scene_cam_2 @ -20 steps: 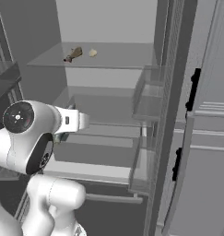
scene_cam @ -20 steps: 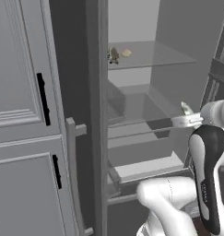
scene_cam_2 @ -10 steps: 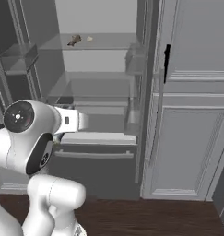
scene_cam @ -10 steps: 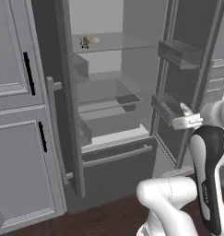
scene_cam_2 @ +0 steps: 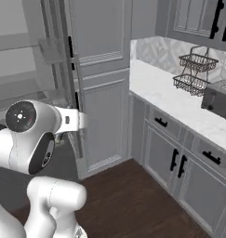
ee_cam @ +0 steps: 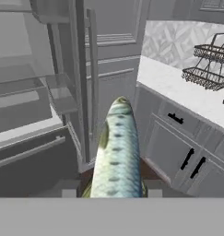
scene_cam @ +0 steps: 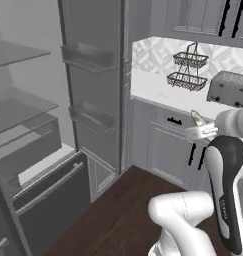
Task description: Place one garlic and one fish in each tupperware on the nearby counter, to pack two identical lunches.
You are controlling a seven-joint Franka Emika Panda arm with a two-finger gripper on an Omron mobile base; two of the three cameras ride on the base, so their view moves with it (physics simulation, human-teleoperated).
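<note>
**Fish in my grip, bench off to the right**

My jaws [ee_cam: 112, 193] are clamped on the fish [ee_cam: 116, 152], which juts straight out ahead of my hand, scales silver-green. Beyond it stand the open fridge [scene_cam: 38, 150] and grey cabinet doors [ee_cam: 178, 156]. Further right runs the white bench [scene_cam_2: 179, 100], carrying a wire basket rack [scene_cam: 188, 67] and a toaster [scene_cam: 228, 89].

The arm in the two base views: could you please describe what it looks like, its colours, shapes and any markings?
The arm is built of glossy white rounded segments with dark grey to black joint sections. In the left base view a long black panel runs down one link, bearing small pale lettering too small to read. In the right base view a round dark joint cap shows a small pale ring at its centre. No loose cables show.
</note>
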